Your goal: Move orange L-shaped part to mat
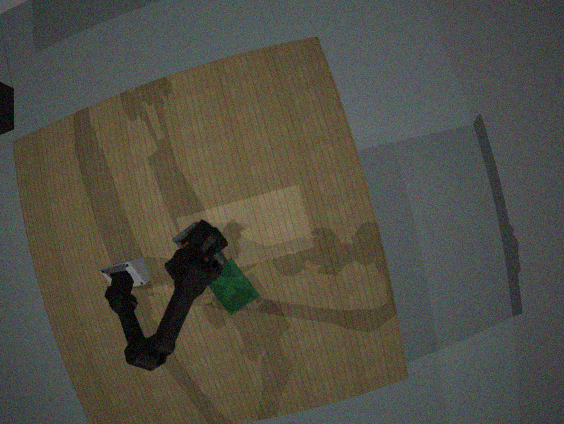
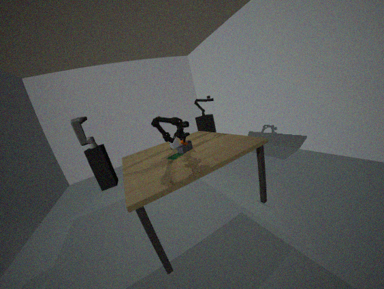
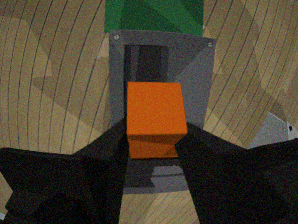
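Observation:
The orange part stands tipped up out of the pocket of the grey tray. Dark pocket floor shows beyond it and below it in the wrist view. My gripper is shut on the orange part, with one black finger against each side. Whether the part's lower end still touches the pocket is hidden. In the top view the arm covers most of the part and tray. The green mat lies flat beside the tray's far end in the wrist view.
The wooden table carries the tray, mat and arm. The arm's light grey base plate stands left of the tray in the top view. Its corner shows at the wrist view's right edge. Arm shadows cross the table.

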Controlling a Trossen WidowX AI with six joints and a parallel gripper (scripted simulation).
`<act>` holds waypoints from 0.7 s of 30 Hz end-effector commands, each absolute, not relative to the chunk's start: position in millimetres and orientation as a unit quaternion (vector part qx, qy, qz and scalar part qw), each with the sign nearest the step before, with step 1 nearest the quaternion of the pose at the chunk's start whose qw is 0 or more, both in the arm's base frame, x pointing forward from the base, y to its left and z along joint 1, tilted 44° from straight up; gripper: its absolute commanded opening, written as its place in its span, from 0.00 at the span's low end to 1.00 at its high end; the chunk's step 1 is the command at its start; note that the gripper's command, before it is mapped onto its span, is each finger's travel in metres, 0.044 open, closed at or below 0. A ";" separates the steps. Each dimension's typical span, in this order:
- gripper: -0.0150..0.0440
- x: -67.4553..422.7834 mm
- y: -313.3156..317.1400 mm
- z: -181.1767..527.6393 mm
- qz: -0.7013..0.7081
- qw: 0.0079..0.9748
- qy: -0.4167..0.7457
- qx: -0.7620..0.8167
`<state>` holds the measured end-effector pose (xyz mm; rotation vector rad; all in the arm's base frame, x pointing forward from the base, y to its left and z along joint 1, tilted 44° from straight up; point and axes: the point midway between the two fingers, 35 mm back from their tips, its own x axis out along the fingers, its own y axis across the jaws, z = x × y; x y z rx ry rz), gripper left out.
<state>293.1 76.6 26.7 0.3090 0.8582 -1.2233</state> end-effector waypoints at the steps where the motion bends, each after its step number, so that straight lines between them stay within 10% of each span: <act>1: 0.25 293.3 85.1 32.4 -0.551 0.722 0.391 0.146; 21: 0.25 290.4 106.9 55.3 -0.551 0.722 0.392 0.146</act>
